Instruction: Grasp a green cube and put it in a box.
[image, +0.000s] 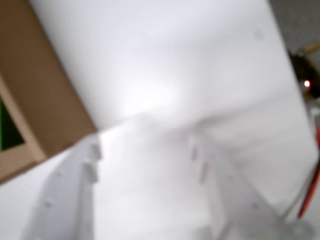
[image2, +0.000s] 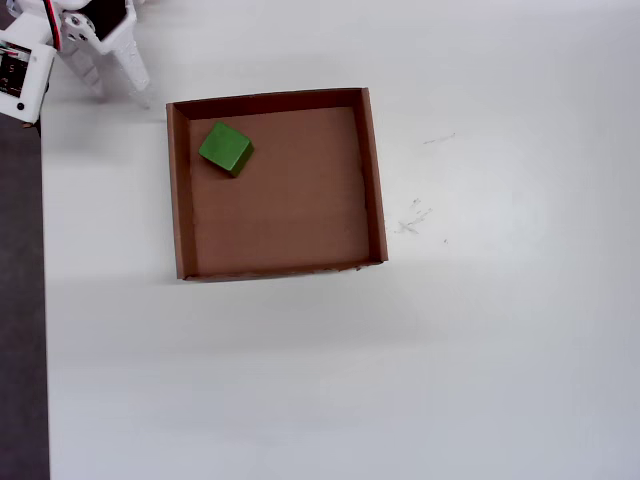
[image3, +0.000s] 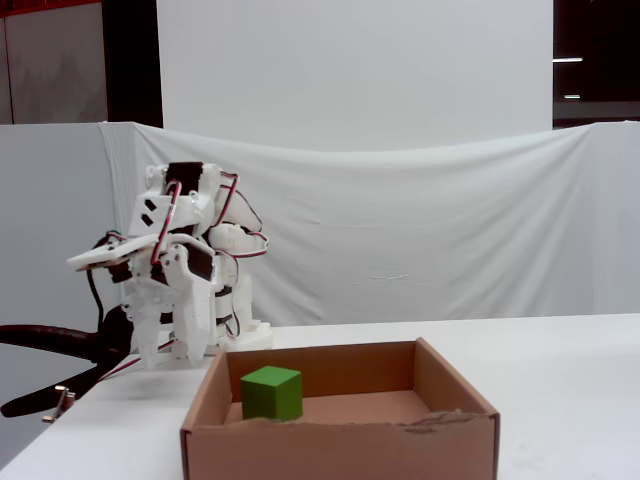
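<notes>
The green cube (image2: 224, 148) lies inside the box (image2: 375, 180), in its top-left corner in the overhead view, touching nothing but the floor. In the fixed view the cube (image3: 271, 392) sits at the left of the box (image3: 340, 450), near its back. My gripper (image2: 120, 90) is open and empty, up left of the box and apart from it. In the wrist view my gripper (image: 145, 149) hangs over bare white table, its jaws wide apart. The box's corner (image: 45, 95) is at the left, with a sliver of the cube (image: 7, 127) inside.
The folded white arm (image3: 185, 260) stands at the table's back left. The table's left edge runs along a dark floor strip (image2: 20, 300). A black cable (image3: 50, 340) lies left of the arm. A white cloth backdrop (image3: 420, 230) closes the back.
</notes>
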